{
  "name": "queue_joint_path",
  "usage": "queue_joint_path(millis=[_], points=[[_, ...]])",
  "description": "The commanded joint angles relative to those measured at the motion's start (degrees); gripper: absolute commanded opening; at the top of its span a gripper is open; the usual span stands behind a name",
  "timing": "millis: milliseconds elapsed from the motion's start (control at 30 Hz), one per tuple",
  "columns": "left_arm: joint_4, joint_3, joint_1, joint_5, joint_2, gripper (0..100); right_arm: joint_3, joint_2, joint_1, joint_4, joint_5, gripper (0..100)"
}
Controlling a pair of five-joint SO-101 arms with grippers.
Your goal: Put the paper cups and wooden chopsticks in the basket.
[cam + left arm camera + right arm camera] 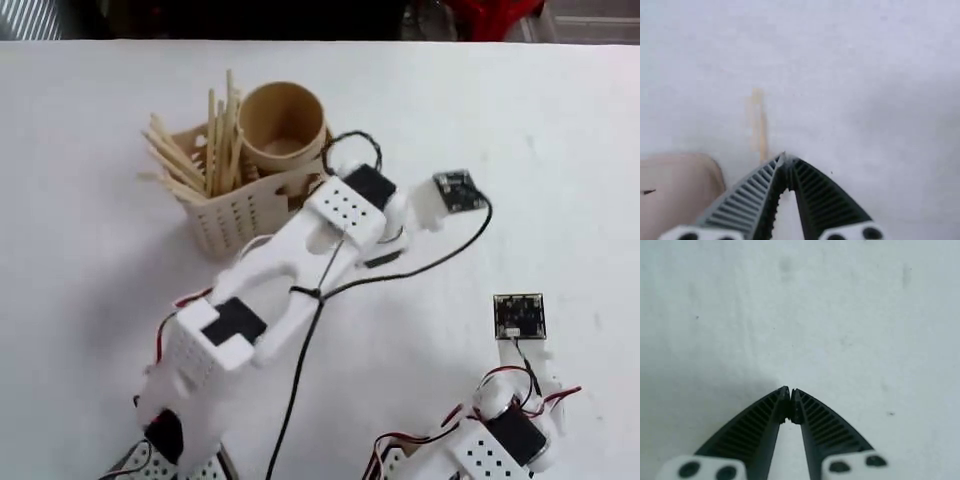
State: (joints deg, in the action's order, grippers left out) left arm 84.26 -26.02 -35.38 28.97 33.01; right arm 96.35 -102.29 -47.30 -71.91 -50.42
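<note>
At the left of the table [560, 120] stands the basket [235, 220]. A bundle of chopsticks [200, 150] leans out of its left half and a paper cup [283, 125] sits upright in its right half, so most of the task looks done.

The left arm [300, 260] stretches from the near edge up to the basket's right side. In its wrist view the left gripper [786, 159] has its jaws together at the tips. A loose chopstick [759, 125] shows just beside those tips, pointing away from them over the table. It is blurred, and I cannot tell whether it touches the gripper. A tan shape [675, 195] is close beside the jaws; it may be the cup or the basket wall.

The step in hand seems to be fetching this last chopstick. To do it well:
- part the jaws first
- set them across the chopstick, not along it
- close near its middle so that it does not swing
- lift clear of the basket rim before tipping it in among the others

Pushing with closed jaws would only roll it away.

At the right, the right arm [500, 440] sits folded at the near edge. The right gripper [789, 392] has its jaws together over bare table and holds nothing.
</note>
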Motion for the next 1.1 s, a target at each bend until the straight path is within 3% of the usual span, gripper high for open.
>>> queue_joint_path(millis=[0,233,467,667,833,1067], points=[[1.58,-6.24,0.13,-4.66,-5.76,2,0.53,-0.84,-0.13,-0.40,-0.26,1.7],[-4.22,-3.52,5.49,-6.59,4.88,17,0.53,-0.84,-0.13,-0.40,-0.26,1.7],[-4.31,-12.22,9.27,-5.19,14.81,17,0.53,-0.84,-0.13,-0.40,-0.26,1.7],[1.14,-17.58,7.60,-1.58,21.85,16,0.53,-0.84,-0.13,-0.40,-0.26,1.7],[6.07,-22.95,5.58,-1.67,23.60,2,0.53,-0.84,-0.13,-0.40,-0.26,1.7],[9.05,-27.96,1.27,-1.76,21.05,2,0.53,-0.84,-0.13,-0.40,-0.26,1.7]])
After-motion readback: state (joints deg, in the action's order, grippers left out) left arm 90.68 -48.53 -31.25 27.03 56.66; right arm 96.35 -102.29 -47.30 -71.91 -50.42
